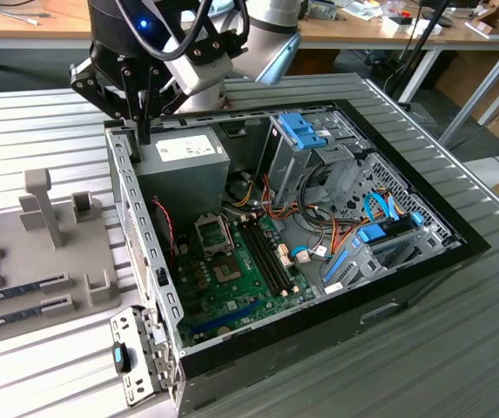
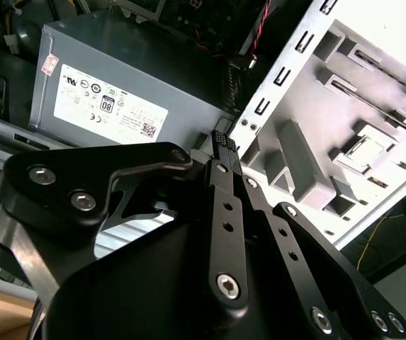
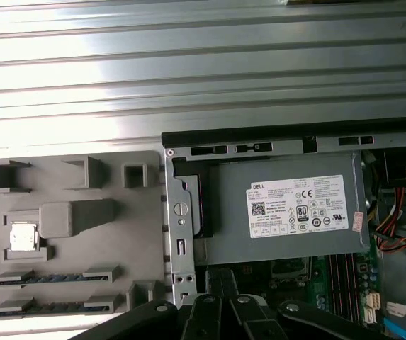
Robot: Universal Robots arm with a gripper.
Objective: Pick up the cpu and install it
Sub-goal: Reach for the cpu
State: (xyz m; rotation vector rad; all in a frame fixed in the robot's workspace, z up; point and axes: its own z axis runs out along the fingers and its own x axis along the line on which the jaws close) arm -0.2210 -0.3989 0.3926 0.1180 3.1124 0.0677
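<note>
The cpu [image 3: 23,236] lies untouched in its grey holder tray [image 3: 82,248]; the pick-up step is in hand.
The gripper [image 2: 220,142], its jaws seemingly drawn together on nothing, hangs over the computer case wall [image 1: 131,209], just beside the power supply [image 1: 184,157]. The chip lies well apart, outside the case. Reaching it, I judge, calls for crossing that wall, spreading the jaws and squaring to the chip's thin edges.
</note>
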